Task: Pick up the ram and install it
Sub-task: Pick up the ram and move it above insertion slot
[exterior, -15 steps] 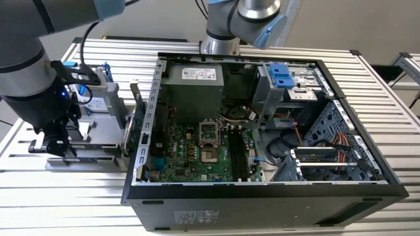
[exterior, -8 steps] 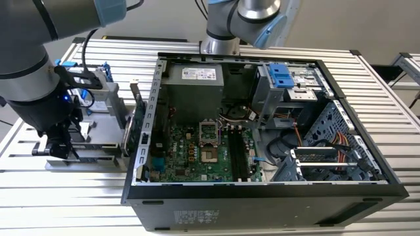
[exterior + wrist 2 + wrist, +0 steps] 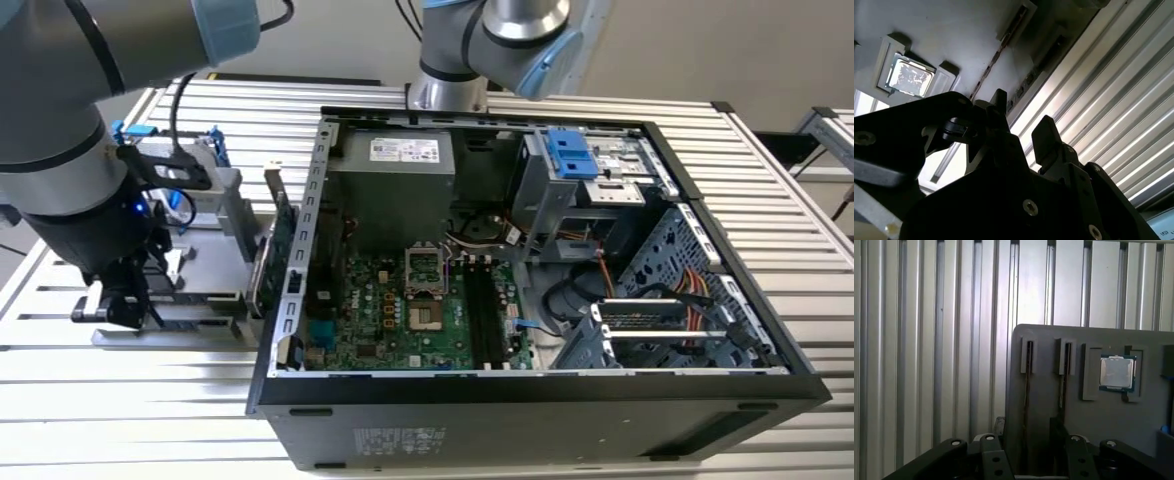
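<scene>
The ram [image 3: 998,52] stands on edge in a slot of the grey holder [image 3: 1044,405], a thin brownish strip just beyond the tips of the gripper [image 3: 1021,117]. The gripper's two fingers stand apart with light showing between them, clamping nothing. A processor chip [image 3: 1116,372] sits in the holder, farther ahead and to one side. The open computer case [image 3: 534,390] lies well apart from the gripper.
</scene>
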{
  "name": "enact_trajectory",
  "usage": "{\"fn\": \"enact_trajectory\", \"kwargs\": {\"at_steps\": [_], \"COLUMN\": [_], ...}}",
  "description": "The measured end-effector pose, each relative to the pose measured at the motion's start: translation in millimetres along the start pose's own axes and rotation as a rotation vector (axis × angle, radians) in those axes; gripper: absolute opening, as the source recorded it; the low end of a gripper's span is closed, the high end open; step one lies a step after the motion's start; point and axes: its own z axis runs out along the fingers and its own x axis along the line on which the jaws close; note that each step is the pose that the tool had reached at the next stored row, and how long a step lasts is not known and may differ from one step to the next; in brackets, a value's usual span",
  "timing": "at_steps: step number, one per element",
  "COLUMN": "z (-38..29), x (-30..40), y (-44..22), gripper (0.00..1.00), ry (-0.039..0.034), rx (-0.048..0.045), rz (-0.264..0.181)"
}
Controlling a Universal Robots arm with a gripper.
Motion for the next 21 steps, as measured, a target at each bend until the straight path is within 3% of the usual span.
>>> {"fn": "enact_trajectory", "kwargs": {"at_steps": [21], "z": [24.8], "x": [-0.5], "y": [-1.3], "gripper": [1.00], "ry": [-0.0001], "rx": [0.0000], "rz": [0.000]}}
